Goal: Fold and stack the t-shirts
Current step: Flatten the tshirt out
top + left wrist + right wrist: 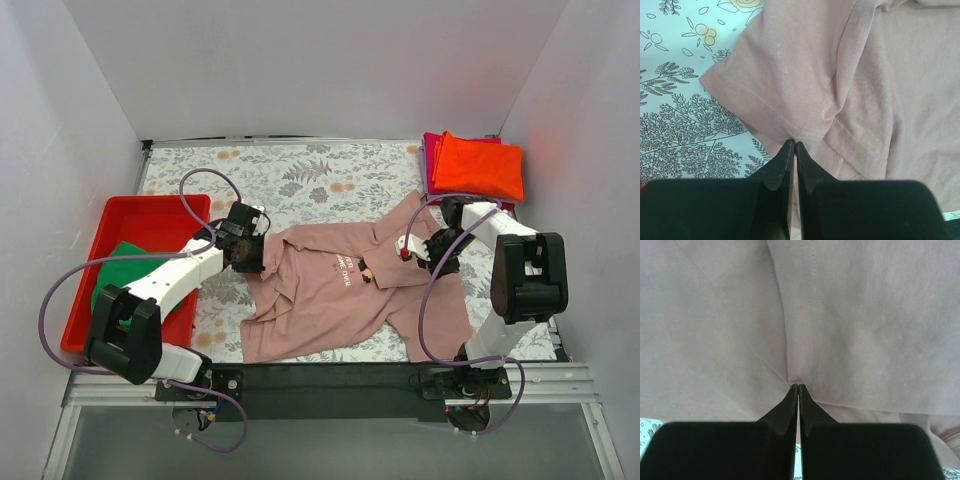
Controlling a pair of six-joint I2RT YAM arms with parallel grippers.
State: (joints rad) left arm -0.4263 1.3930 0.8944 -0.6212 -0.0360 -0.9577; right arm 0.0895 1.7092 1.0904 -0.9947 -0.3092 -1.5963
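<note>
The dusty-pink t-shirt (335,285) lies rumpled and partly spread in the middle of the table, chest print facing up. My left gripper (248,264) is at the shirt's left sleeve. In the left wrist view its jaws (792,144) are shut on the sleeve's stitched hem (765,105). My right gripper (430,258) is at the shirt's right side, and in the right wrist view it (798,386) is shut on a pinch of pink cloth (850,330) beside a seam. A green t-shirt (122,268) lies in the red tray. A folded orange t-shirt (484,166) rests on a magenta one (431,160) at the back right.
The red plastic tray (150,208) stands at the left edge of the table. A leaf-patterned cloth (300,175) covers the table. White walls close in the left, back and right sides. Purple cables loop off both arms.
</note>
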